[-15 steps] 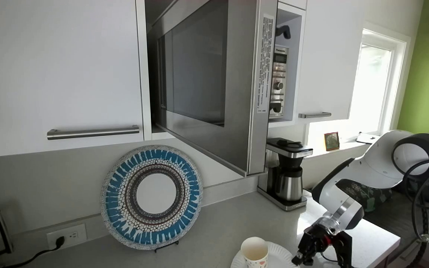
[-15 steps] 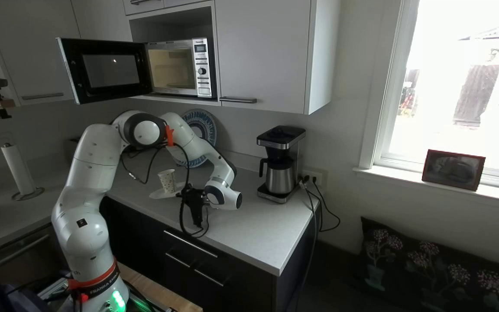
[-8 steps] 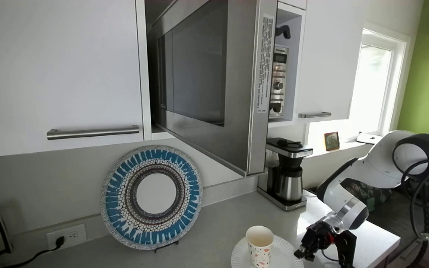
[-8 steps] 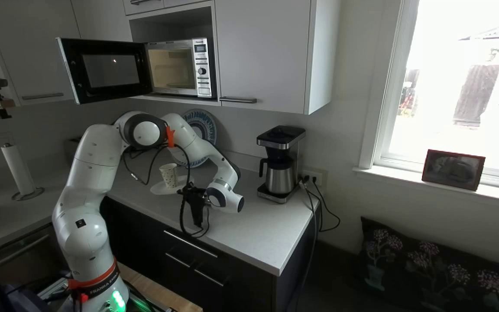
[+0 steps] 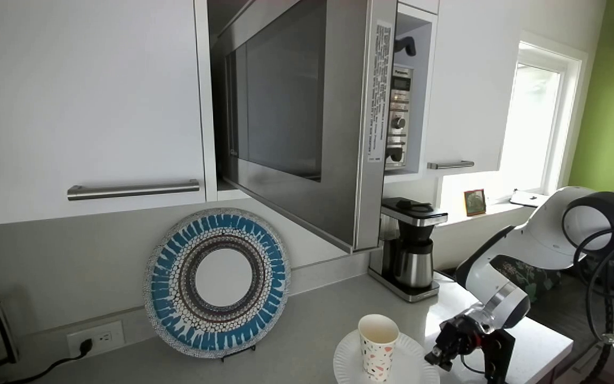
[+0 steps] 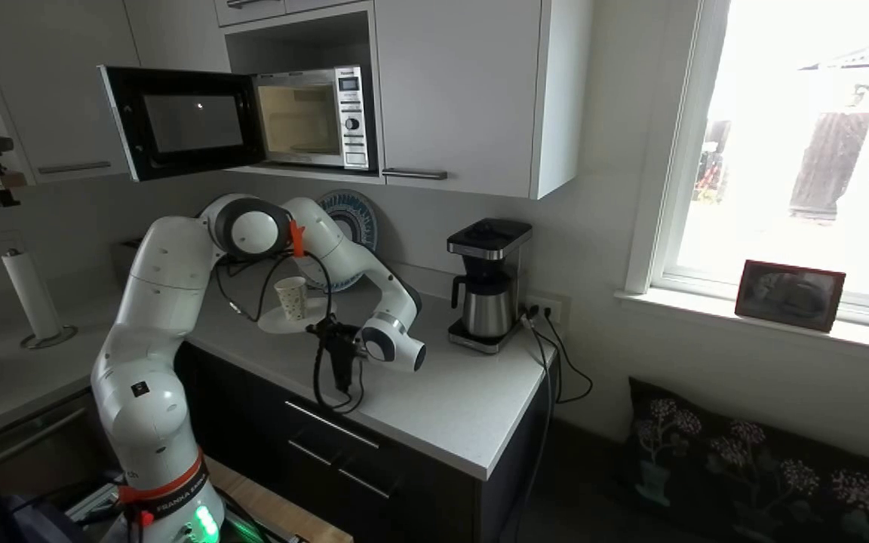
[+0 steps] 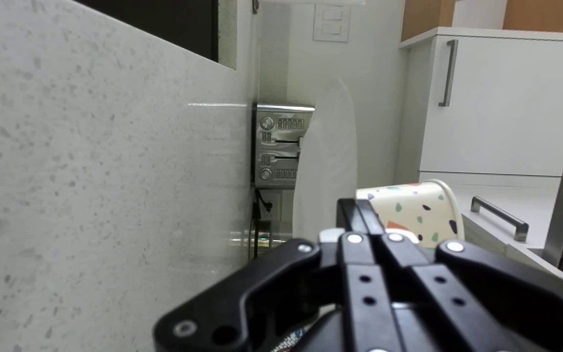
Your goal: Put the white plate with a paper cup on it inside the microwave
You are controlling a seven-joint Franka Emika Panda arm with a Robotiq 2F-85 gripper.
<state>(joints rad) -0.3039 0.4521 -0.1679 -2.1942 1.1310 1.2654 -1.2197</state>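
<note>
The white plate [image 5: 413,362] is a thin, round paper plate. It hangs a little above the counter, seen nearly edge-on in the wrist view. On it stands the paper cup [image 7: 418,215], off-white with small coloured flecks and close to upright. My gripper [image 7: 357,215] has its fingers pressed together on the plate's near rim, beside the cup and apart from it. In an exterior view the gripper [image 6: 320,329] sits at the plate's right edge. Up in the cabinets is the microwave [image 6: 351,121], its door [image 6: 178,113] swung wide to the left, its lit interior showing.
A steel-and-black coffee maker [image 6: 491,286] stands on the counter right of the arm. The large blue-patterned plate [image 5: 171,288] leans against the back wall. The microwave door overhangs the counter. A silver toaster [image 7: 284,142] sits behind the plate in the wrist view.
The plate and cup have risen off the counter together with my gripper, moving slightly up over the last second. The cup stays standing. The microwave door has not moved.
</note>
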